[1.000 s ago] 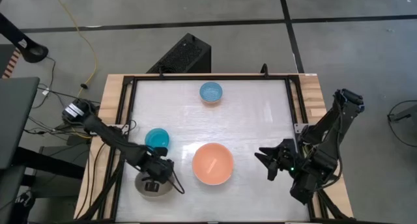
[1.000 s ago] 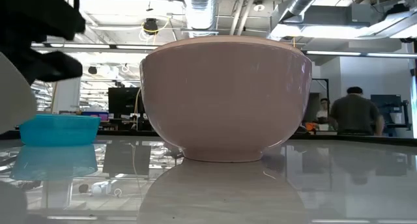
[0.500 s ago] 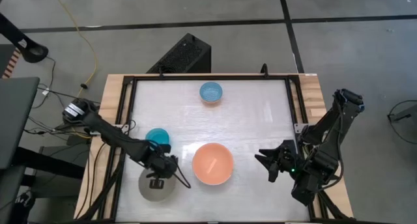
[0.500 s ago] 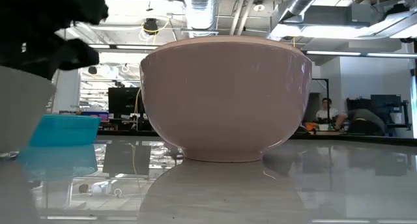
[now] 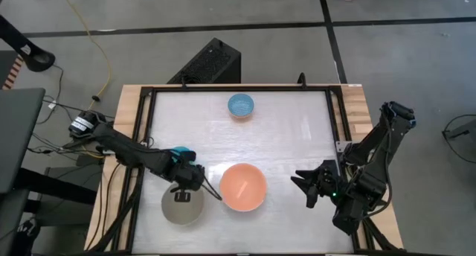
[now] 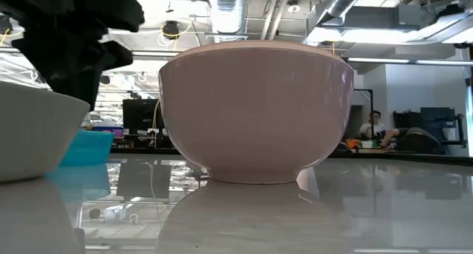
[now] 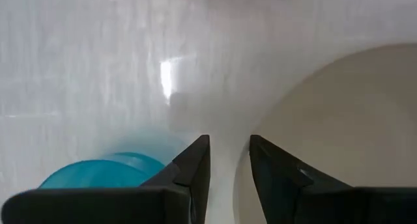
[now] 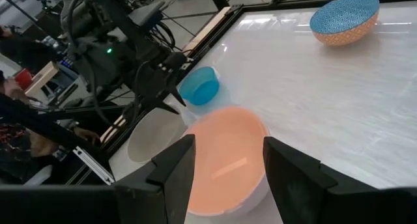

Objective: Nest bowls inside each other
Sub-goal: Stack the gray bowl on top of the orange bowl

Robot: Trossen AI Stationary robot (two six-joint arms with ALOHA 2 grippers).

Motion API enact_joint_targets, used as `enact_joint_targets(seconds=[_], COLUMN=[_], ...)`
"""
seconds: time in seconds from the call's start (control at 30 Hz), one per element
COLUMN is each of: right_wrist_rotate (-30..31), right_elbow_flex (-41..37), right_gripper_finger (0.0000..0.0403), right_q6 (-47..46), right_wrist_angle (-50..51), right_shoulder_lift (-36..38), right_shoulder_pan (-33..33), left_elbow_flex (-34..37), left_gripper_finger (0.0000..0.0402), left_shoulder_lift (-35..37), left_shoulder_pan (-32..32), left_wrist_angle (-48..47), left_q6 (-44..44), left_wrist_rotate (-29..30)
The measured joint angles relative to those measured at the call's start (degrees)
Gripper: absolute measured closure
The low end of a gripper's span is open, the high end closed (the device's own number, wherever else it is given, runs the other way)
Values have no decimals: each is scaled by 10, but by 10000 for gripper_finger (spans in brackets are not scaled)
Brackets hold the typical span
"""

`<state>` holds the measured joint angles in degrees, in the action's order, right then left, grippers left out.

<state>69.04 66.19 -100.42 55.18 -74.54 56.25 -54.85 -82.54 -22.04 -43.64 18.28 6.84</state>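
A grey-beige bowl (image 5: 182,208) is at the table's near left, and my left gripper (image 5: 185,189) is part open at its far rim. Just beyond the gripper stands a small teal bowl (image 5: 178,153), partly hidden under the arm. To the right, a salmon-orange bowl (image 5: 243,187) rests on its base. A small light blue bowl (image 5: 240,105) sits near the far edge. My right gripper (image 5: 301,187) hovers open to the right of the salmon bowl, holding nothing. My left gripper has its fingers apart at the grey-beige bowl's rim (image 7: 260,120) on the bowl's far side, not gripping it. One finger is inside the bowl and one outside. The fingers come steeply from above, pointing down. In the low view the bowl (image 6: 29,136) sits level on the table.
A black box (image 5: 208,62) stands beyond the table's far edge. Dark frame rails (image 5: 145,122) run along the table's sides. The white tabletop (image 5: 297,129) between the light blue bowl and the right arm holds nothing. People move in the room behind.
My left gripper has risen and moved toward the salmon-orange bowl, its fingers part open at the grey-beige bowl's rim. The bowl now stands level on the table and has shifted toward the table's right. It looms larger and level in the low view.
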Motion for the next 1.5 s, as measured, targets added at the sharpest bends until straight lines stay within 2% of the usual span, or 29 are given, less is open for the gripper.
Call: enact_joint_targets(seconds=[0.4, 0.67, 0.8, 1.0, 1.17, 1.33, 1.5], right_wrist_rotate=[0, 0, 0, 0, 0, 0, 0], right_elbow_flex=[0, 0, 0, 0, 0, 0, 0], right_gripper_finger=[191, 191, 191, 191, 191, 191, 191], right_q6=[0, 0, 0, 0, 0, 0, 3], right_wrist_angle=[0, 0, 0, 0, 0, 0, 0], right_shoulder_lift=[0, 0, 0, 0, 0, 0, 0], right_shoulder_pan=[0, 0, 0, 0, 0, 0, 0], left_elbow_flex=[0, 15, 54, 73, 73, 69, 49], left_gripper_finger=[305, 305, 305, 319, 391, 400, 401], left_shoulder_lift=[0, 0, 0, -1, -1, 0, 1], left_shoulder_pan=[63, 67, 67, 67, 70, 78, 84], left_wrist_angle=[-7, 4, 19, 23, 57, 112, 240], left_q6=[-54, -56, -42, -27, -26, 9, 60], left_wrist_rotate=[-122, -128, -161, -140, -174, -221, -275])
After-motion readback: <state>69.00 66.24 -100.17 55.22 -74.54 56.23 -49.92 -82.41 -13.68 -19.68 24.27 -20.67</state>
